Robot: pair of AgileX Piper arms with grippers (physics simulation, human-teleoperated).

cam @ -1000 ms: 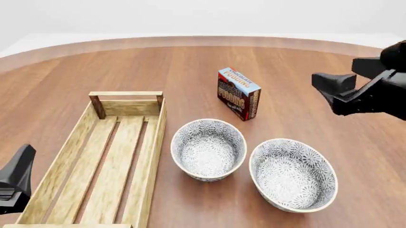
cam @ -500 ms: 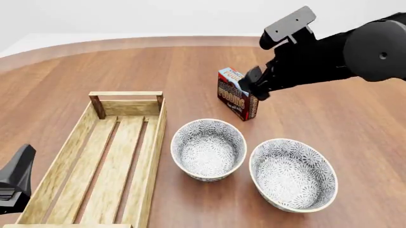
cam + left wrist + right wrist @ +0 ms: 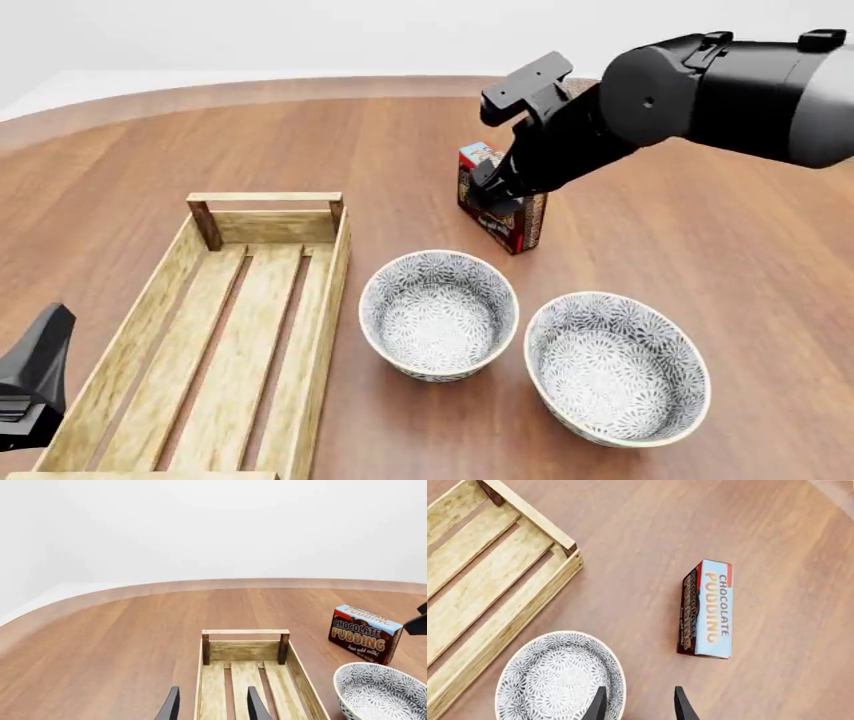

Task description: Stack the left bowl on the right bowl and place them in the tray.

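**Two bowls wait side by side; right arm hangs above the pudding box**

The left bowl (image 3: 438, 314) sits at lower centre of the front view, just beside the tray (image 3: 214, 340) that fills the lower left. The right bowl (image 3: 617, 367) stands close to it at lower right, rims near but apart. Both look like glazed ceramic: rigid, probably slick and breakable, with some weight. The thin rim is the likely hold, one finger inside and one outside the wall, lifted straight up so it nests cleanly.

The right gripper (image 3: 636, 705) hovers over the table between the left bowl's rim and the chocolate pudding box (image 3: 501, 200), fingers parted with nothing between them. The left gripper (image 3: 212, 708) rests low at the tray's near end, likewise spread and empty.

The box stands upright just behind the bowls, in upper centre of the front view, directly beneath the right arm; a descent there could knock it over. The tray's near wall also crowds the left bowl's left side.
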